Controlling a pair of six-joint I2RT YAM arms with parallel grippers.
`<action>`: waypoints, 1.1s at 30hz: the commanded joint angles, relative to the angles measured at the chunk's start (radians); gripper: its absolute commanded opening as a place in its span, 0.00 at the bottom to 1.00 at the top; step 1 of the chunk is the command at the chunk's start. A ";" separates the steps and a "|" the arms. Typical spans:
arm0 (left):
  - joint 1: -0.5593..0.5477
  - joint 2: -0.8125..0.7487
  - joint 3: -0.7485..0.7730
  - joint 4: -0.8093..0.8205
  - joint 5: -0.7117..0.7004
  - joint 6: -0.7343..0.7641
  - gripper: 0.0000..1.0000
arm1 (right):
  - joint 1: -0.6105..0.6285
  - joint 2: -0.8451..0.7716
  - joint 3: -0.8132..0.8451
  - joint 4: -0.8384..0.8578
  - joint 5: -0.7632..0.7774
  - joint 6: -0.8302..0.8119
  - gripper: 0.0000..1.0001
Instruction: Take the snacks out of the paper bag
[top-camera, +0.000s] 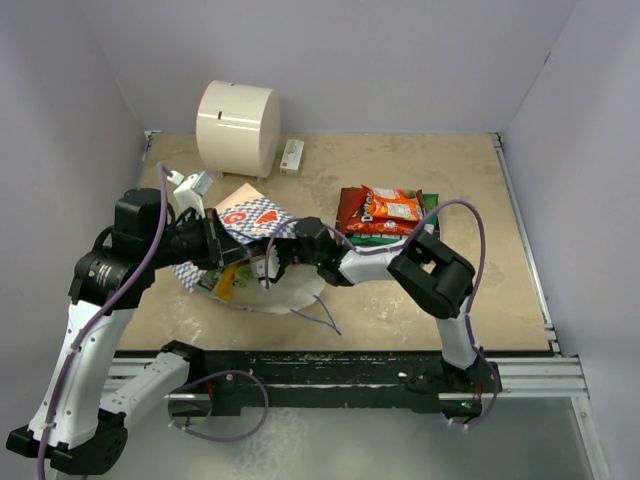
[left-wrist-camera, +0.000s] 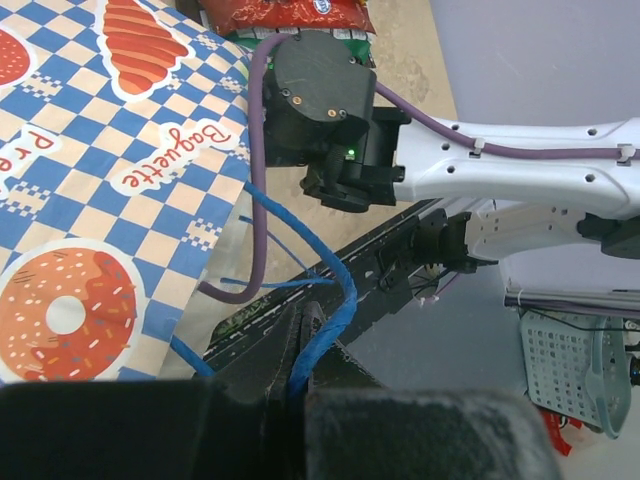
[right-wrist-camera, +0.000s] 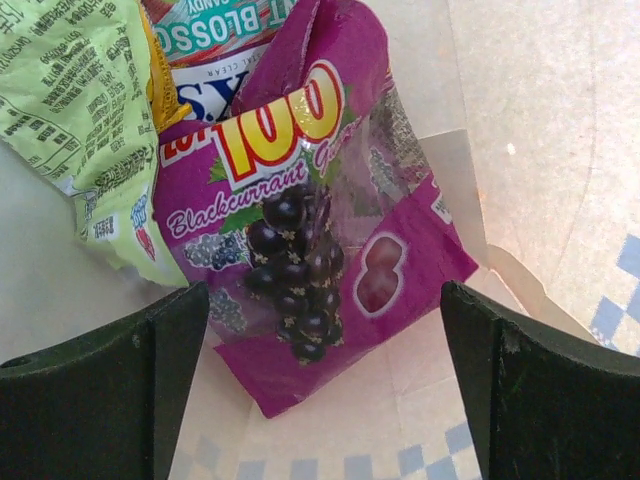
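Right wrist: right fingers (right-wrist-camera: 100, 390) spread wide over purple packet (right-wrist-camera: 310, 250); left fingers (left-wrist-camera: 262, 362) pinch blue cord handle (left-wrist-camera: 345, 295).

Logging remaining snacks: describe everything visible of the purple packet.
The purple packet is glossy, partly clear plastic printed "100", "Blackcurrant" and a dark berry cluster. Creased at its top, it lies flat on the cream lining of the paper bag, touching a green packet at its left. The open right gripper straddles it without contact.

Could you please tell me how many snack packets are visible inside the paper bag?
4: a purple packet in the middle, a green packet to its left, a teal packet behind them, a yellow-orange packet between the green and teal ones; more may be hidden.
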 joint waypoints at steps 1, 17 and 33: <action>-0.003 0.000 0.017 0.012 0.049 -0.007 0.00 | 0.001 0.047 0.103 -0.061 -0.036 -0.080 1.00; -0.002 0.017 0.011 0.006 0.018 -0.033 0.00 | 0.023 0.125 0.219 -0.235 -0.126 -0.182 0.89; -0.003 0.024 0.022 0.062 0.052 -0.090 0.00 | 0.062 0.254 0.315 -0.101 -0.049 -0.069 0.53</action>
